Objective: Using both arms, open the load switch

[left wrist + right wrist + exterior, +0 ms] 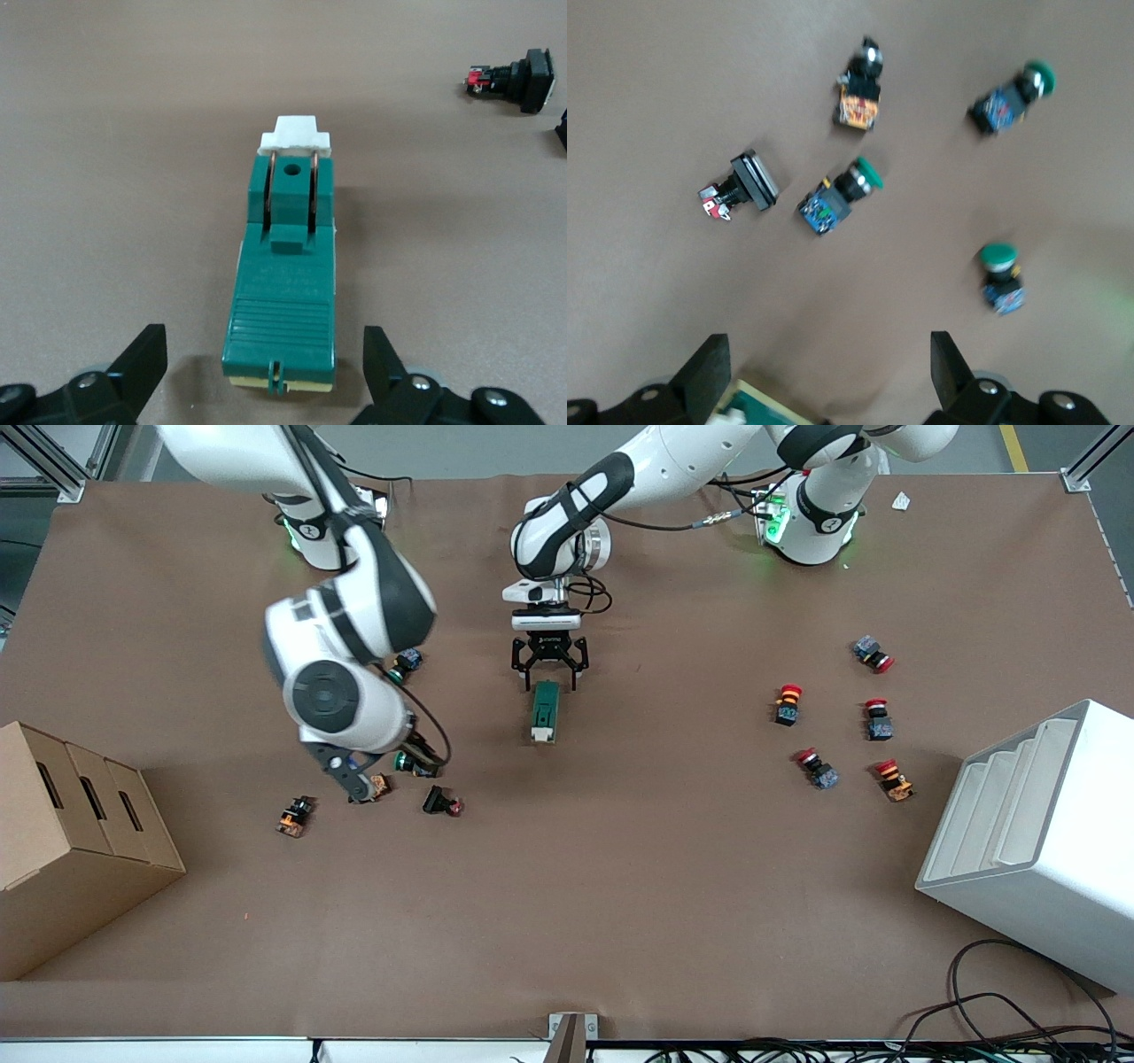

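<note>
Black cables [1019, 1001] lie at the table [620, 886] edge closest to the camera. Up in the middle of the table lies the load switch [544, 710], a dark green block with a white lever piece [296, 137] at the end nearer the camera. The left gripper [549, 682] is down at the switch's other end. Its fingers [146, 359] are spread wide, one on each side of the green block, and do not touch it. The right gripper [357, 788] hangs over a bunch of push buttons [842, 190] toward the right arm's end of the table. Its fingers are spread wide too and hold nothing
</note>
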### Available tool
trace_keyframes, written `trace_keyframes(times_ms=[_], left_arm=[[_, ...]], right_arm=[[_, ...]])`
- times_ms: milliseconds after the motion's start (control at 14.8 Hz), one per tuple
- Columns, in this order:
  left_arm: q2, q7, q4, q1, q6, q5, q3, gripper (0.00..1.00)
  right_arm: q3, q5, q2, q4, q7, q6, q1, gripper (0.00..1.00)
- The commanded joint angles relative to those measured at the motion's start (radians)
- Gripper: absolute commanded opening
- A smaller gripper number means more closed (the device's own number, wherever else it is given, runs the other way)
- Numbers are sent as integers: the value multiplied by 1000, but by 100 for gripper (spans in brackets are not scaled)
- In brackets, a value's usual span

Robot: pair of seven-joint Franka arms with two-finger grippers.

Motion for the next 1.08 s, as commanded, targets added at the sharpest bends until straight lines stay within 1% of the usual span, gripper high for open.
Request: trace_keyframes(times_ms=[0,135,203,339,474,677,812,1016], left_arm=[[16,-54,13,-13,-16,68,6,97],[42,-103,21,-13,-20,130,6,98],[51,-103,29,-13,-48,136,6,98],[69,-103,48,-29,-71,134,5,98],[73,-100,49,-30,-71,134,6,98],[77,-102,49,-32,-73,134,5,98],[77,-102,49,-32,-73,133,5,98],[77,-100,49,-32,-73,133,5,98]], right_arm=[[-8,17,63,20,224,61,47,100],[-10,82,105,17,314,138,92,100],[-10,101,125,17,366,169,112,100],[-8,104,166,19,454,215,140,100],[-8,115,201,20,502,229,153,100],[-8,192,246,20,508,238,174,100],[-8,219,254,20,506,266,197,100],[-8,261,260,20,505,264,208,100]])
